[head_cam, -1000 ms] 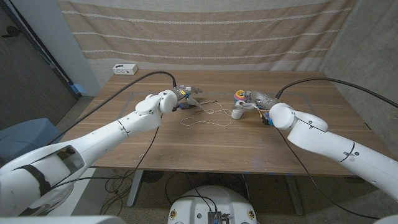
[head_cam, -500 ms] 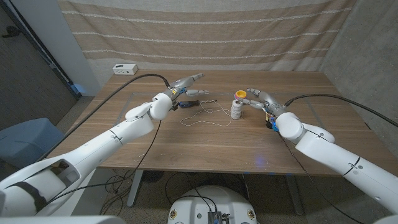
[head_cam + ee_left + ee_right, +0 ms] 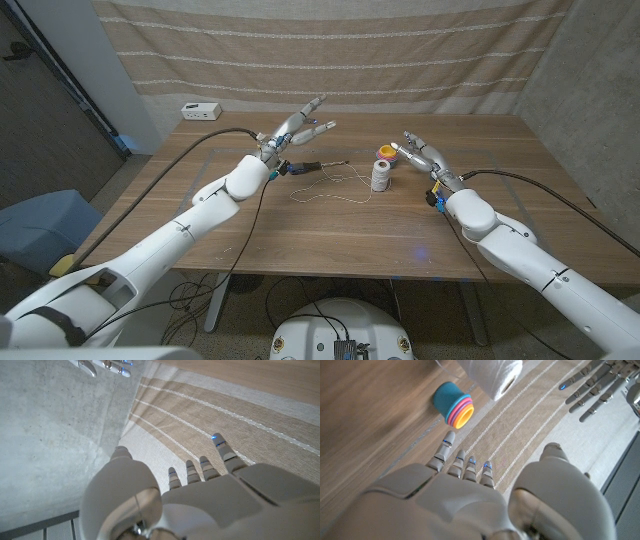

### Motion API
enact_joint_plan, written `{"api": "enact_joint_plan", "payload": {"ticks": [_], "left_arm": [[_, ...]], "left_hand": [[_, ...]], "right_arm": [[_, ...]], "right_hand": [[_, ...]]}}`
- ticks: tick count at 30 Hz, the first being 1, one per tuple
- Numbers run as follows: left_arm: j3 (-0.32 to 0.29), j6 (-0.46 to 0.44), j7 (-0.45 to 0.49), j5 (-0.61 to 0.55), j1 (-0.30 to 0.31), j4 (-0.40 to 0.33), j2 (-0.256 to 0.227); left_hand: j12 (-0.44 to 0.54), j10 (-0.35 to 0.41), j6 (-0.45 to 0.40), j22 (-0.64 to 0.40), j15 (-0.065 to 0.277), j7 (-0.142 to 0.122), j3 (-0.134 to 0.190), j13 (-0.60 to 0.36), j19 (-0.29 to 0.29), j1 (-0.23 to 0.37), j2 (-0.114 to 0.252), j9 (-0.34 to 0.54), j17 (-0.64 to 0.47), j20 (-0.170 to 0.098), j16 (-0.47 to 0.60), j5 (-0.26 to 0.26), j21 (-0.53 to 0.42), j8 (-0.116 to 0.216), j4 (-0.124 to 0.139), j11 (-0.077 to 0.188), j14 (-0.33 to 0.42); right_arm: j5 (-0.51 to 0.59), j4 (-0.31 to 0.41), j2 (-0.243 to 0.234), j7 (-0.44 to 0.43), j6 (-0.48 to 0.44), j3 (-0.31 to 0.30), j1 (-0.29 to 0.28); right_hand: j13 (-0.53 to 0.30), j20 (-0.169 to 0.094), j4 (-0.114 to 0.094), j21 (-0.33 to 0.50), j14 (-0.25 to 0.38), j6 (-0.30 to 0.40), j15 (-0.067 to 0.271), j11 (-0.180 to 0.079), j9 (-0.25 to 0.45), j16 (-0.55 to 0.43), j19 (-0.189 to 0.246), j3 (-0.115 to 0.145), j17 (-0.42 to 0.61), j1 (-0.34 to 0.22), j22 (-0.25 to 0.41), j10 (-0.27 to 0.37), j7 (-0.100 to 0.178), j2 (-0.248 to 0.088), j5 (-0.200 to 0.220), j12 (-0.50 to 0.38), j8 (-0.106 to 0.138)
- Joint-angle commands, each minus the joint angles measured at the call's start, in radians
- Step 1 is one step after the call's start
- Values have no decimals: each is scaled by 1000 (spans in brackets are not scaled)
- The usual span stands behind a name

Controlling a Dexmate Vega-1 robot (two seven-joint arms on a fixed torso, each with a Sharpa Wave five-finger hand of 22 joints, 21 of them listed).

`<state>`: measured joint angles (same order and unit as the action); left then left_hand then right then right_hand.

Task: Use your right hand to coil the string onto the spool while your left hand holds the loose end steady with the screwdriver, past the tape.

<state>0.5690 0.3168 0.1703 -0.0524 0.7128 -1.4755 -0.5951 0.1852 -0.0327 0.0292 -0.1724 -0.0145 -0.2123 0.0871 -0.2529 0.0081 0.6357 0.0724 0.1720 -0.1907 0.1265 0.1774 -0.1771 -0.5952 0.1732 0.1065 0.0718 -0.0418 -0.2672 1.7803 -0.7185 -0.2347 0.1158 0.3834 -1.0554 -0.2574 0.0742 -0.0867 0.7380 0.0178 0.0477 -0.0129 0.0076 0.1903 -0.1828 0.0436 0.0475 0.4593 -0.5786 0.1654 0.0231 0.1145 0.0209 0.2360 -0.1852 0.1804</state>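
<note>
Your left hand [image 3: 298, 127] was raised with fingers spread, holding nothing; the screwdriver [image 3: 302, 166] lay on the table [image 3: 300, 235] just below it. Your right hand [image 3: 421, 152] was likewise spread and unladen, just beside the upright spool [image 3: 380, 175] (colored nested cups behind it). The string [image 3: 330, 187] trailed loosely between both.

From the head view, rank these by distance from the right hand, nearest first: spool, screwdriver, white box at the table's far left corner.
1. Spool, just left of the right hand.
2. Screwdriver, across the table's middle, below the raised left hand.
3. White box, far left corner.
</note>
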Motion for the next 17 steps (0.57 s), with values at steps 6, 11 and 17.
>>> {"api": "enact_joint_plan", "payload": {"ticks": [6, 11, 17], "left_arm": [[-89, 340, -109, 298, 62, 124, 69], [-117, 316, -112, 327, 109, 92, 49], [-127, 264, -150, 423, 133, 158, 70]], "left_hand": [[21, 47, -58, 0, 18, 33, 0, 39, 16, -65, 58, 0, 6, -57, 17, -14, 23, 21, 33, -7, 17], [23, 58, -65, 0, 24, 32, 4, 47, 25, -75, 73, 0, 8, -69, 18, -16, 26, 18, 36, -12, 25], [12, 35, -38, -1, 13, 34, 27, 58, 30, -72, 105, 0, 11, -66, 15, -20, 37, 3, 29, -29, 29]], "right_arm": [[-275, -206, 149, 195, 521, -85, 12], [-215, -165, 202, 113, 559, -105, -37], [-319, -188, 281, 219, 624, -39, -11]], "right_hand": [[23, -52, -1, -12, 51, 38, -12, 30, 0, -17, 65, -11, -52, 22, 1, 45, -17, -11, -5, -19, 20], [31, -47, 4, -22, 62, 63, -19, 45, -1, -18, 75, -4, -72, 15, 1, 67, -36, -26, -3, -24, 26], [44, -52, 29, -31, 111, 96, -5, 48, -2, -29, 126, 12, -112, -17, 2, 109, -40, -45, -4, -32, 30]]}}
